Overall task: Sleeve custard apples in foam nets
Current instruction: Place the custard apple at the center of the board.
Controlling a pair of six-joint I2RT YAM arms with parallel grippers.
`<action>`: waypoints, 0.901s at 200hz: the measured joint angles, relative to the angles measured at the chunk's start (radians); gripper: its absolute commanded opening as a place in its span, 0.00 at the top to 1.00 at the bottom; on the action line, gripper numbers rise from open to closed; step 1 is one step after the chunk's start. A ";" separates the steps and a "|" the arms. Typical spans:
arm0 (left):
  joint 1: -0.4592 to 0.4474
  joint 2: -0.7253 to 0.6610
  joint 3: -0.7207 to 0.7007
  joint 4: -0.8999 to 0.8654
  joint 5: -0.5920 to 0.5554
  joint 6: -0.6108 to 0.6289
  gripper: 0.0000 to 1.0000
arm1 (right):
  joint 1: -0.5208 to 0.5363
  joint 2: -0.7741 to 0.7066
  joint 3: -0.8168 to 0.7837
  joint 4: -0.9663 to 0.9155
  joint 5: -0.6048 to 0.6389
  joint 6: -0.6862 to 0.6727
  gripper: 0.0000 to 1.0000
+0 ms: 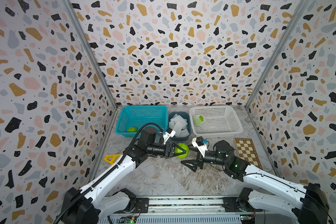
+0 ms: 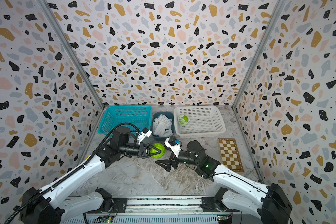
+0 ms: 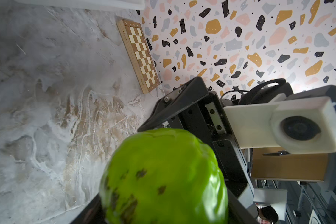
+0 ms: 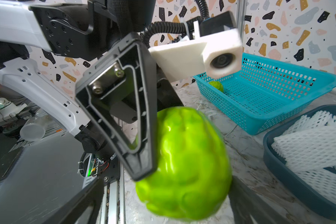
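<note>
Now: left arm (image 1: 113, 172) comes in from its base at the near edge toward mid-tabletop (image 1: 163, 180), wrist laid level, left jaws pointing across at the right arm (image 1: 260, 174). Left jaws pinch a custard apple (image 1: 185, 152) by its sides. Its skin is bare and bright green, with dark flecks plain in the left wrist view (image 3: 163, 174).

Right arm mirrors it, in from its own near base with the wrist level. Right jaws are spread wide and face the left jaws. The fruit (image 4: 186, 164) sits at the mouth of the right jaws, between their tips. Contact with them cannot be told.

- Just beyond the left jaws, toward the back wall: dark blue tray (image 1: 182, 138) heaped with foam nets (image 1: 177, 124).
- Behind the left jaws, past that wrist: teal basket (image 1: 122, 118), second custard apple (image 1: 132, 129) in its near corner.
- Beyond the right jaws: white basket (image 1: 219, 133), netted custard apple (image 1: 198, 120) inside, on the side toward the tray.
- Well behind the right jaws, beside that arm's wrist: chessboard (image 1: 247, 153), flat on the tabletop.
- Well behind the left jaws, beside the forearm: yellow triangular piece (image 1: 112, 159)
</note>
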 measured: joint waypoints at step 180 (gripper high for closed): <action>-0.037 -0.025 0.000 -0.090 -0.196 0.035 0.01 | -0.013 0.016 0.031 -0.125 0.155 0.023 0.27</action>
